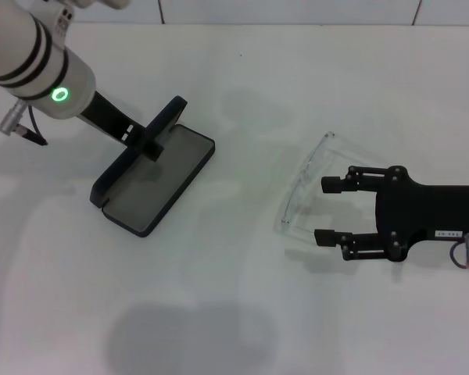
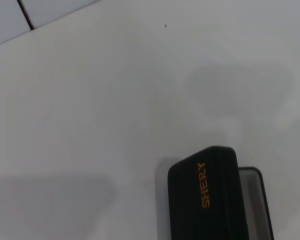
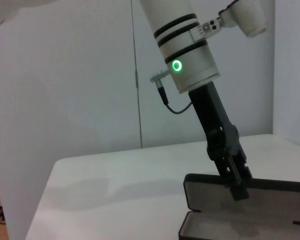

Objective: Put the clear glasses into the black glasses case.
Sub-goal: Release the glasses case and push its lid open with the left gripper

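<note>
Closest to my head cam is the right gripper (image 1: 322,211), a black two-finger claw coming in from the right side of the big white tabletop (image 1: 234,312). Its fingers are spread wide apart with nothing between them, tips sitting just beside the clear glasses.

Going by size from there: that white table takes up pretty much the whole view. Next is the rectangular black hard-shell glasses case (image 1: 152,183) over on the left half, lying open with the grey lining facing up and the lid standing up along its far-left edge. On my left wrist cam I can read orange "SHERY" lettering on the lid's outside.

My left gripper (image 1: 152,141) is right at that raised lid, and from the right wrist cam the fingers look open astride the lid's edge, still closing.

Smallest thing is the transparent, colourless plastic wraparound glasses (image 1: 301,191), lying flat on the table right of centre, well apart from the case, lens toward the case and the thin arms pointing back at the right gripper.
</note>
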{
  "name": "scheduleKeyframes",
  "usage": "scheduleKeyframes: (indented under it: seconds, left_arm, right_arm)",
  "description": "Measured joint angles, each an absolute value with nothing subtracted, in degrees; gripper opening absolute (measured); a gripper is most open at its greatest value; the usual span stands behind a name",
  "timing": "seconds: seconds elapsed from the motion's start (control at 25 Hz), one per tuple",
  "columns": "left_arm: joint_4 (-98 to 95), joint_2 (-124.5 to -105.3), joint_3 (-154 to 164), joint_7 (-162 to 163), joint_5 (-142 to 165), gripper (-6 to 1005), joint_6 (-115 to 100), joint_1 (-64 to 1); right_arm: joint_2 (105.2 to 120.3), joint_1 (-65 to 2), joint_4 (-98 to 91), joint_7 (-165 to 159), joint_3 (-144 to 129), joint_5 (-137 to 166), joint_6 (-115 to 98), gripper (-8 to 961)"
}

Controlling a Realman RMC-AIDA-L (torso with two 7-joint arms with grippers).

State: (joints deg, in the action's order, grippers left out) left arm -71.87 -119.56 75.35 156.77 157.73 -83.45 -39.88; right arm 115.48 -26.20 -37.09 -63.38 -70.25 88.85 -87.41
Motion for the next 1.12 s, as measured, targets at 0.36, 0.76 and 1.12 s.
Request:
scheduleKeyframes:
  seconds: [0.36,0.76,1.12]
  left_arm:
    - [-72.9,-119.6,76.3,156.9,157.9,627,-83.1,-40.2]
    - [-73.4,-119.62,76.5,156.5,157.7,264,-82.9,-40.3]
    - [-77.4,-119.62,79.2,153.8,157.8,174,-81.7,-39.8]
  right_arm:
    - [115.49,-26.2,-37.1,-63.4,-70.1,88.9,-86.9,735]
    - [115.45,-26.2,-37.1,-63.4,-70.0,88.9,-86.1,734]
    - [115.4,-26.2,-37.1,-63.4,-70.0,88.7,-86.0,734]
